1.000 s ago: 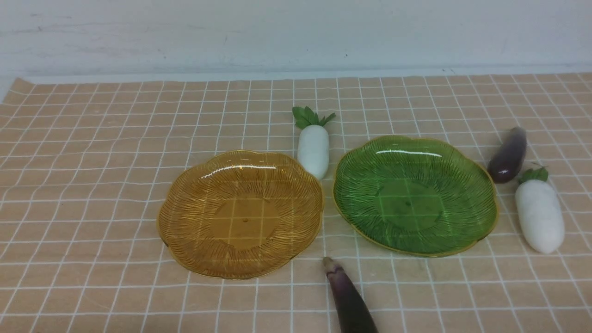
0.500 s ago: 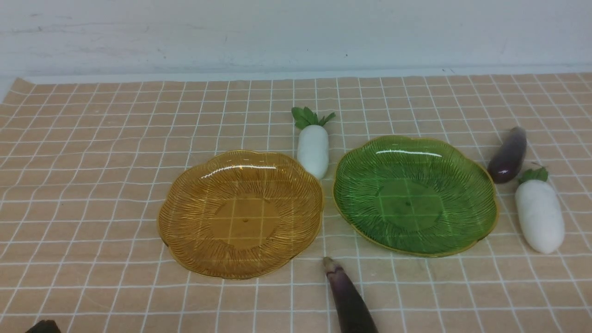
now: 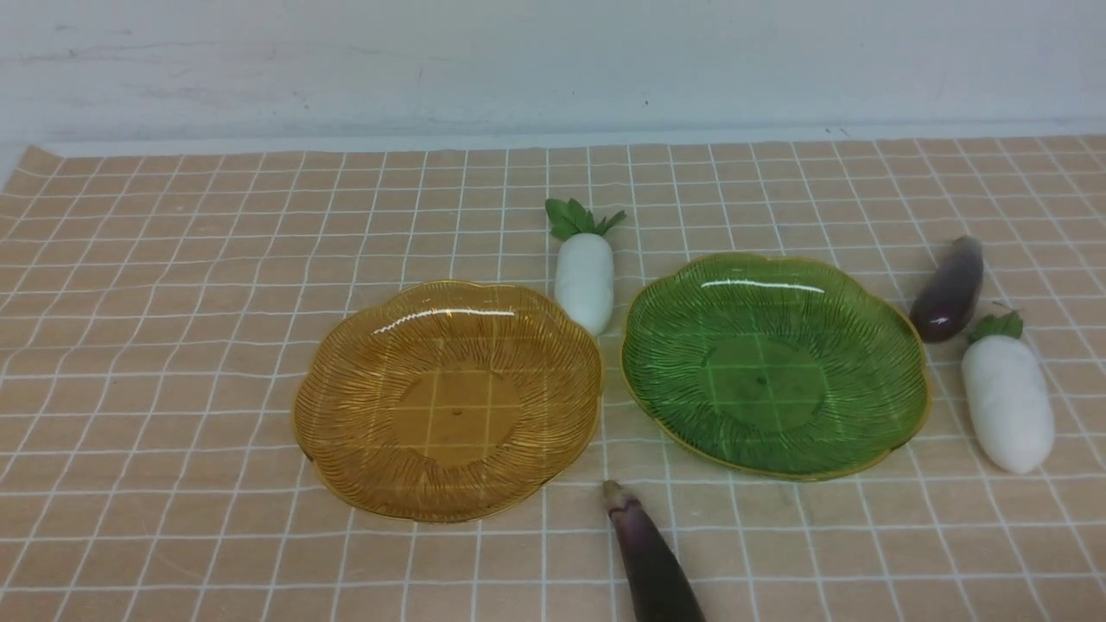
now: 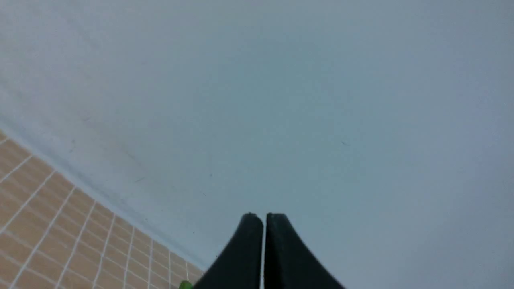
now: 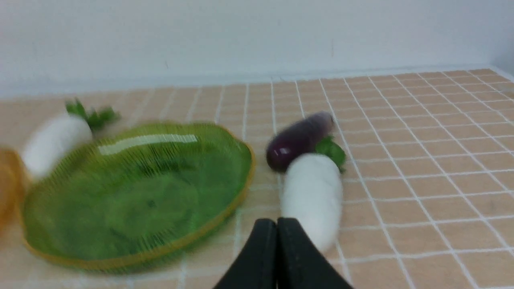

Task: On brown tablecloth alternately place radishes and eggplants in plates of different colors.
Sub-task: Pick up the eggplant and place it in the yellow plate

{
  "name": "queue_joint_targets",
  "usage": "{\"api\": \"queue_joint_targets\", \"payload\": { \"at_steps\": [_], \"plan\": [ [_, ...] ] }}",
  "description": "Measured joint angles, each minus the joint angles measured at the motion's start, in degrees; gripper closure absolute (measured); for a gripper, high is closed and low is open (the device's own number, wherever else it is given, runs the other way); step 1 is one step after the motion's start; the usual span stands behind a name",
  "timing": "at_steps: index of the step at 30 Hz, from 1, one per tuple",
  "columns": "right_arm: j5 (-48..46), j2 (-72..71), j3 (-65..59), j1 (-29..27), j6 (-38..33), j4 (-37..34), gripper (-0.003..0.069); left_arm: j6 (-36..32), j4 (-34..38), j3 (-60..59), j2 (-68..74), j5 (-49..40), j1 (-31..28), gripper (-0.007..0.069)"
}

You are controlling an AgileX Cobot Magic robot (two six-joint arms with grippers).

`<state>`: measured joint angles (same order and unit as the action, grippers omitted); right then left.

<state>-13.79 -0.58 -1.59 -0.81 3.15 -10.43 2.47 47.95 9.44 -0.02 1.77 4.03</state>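
The brown tablecloth (image 3: 173,345) lies under all things, with light wrinkles. The left hand (image 4: 264,218) has its 2 fingers pressed together with nothing between them, and it faces the pale wall (image 4: 281,100). The amber plate (image 3: 448,400) lies left of the middle and is empty. At its 1 o'clock, right at the rim, lies the first radish (image 3: 585,281), with leaves toward 12 o'clock. At 5 o'clock of this plate, just beside the rim, lies the near eggplant (image 3: 650,561), stem tip toward 11 o'clock. The green plate (image 3: 773,363) lies at 3 o'clock of the amber plate, just beside it, and is also empty. At its 2 o'clock is the far eggplant (image 3: 949,291). At its 3 o'clock is the second radish (image 3: 1007,402), its leaves right next to this eggplant's round end. The right hand (image 5: 276,224) also has its fingers together, empty, with the tips toward the second radish.
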Motion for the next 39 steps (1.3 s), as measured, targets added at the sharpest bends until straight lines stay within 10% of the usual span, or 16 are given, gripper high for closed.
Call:
{"api": "queue_joint_targets", "payload": {
  "at_steps": [4, 11, 23, 39],
  "plan": [
    [8.5, 0.0, 0.0, 0.0, 7.5, -18.7, 0.0674, -8.6, -6.1, 16.1, 12.7, -20.4, 0.0, 0.0628],
    [10.2, 0.0, 0.0, 0.0, 8.1, -25.0, 0.0674, -10.9, -23.1, 29.5, 46.0, -55.7, 0.0, 0.0628],
    [-16.7, 10.3, 20.8, 1.0, 3.0, -21.8, 0.0674, -6.7, -28.2, 41.9, 65.8, -53.8, 17.7, 0.0628],
    [-38.4, 31.5, 36.8, 1.0, -11.8, -16.8, 0.0674, 17.7, -43.6, 61.7, 92.1, -54.3, 42.6, 0.0627]
  ]
}}
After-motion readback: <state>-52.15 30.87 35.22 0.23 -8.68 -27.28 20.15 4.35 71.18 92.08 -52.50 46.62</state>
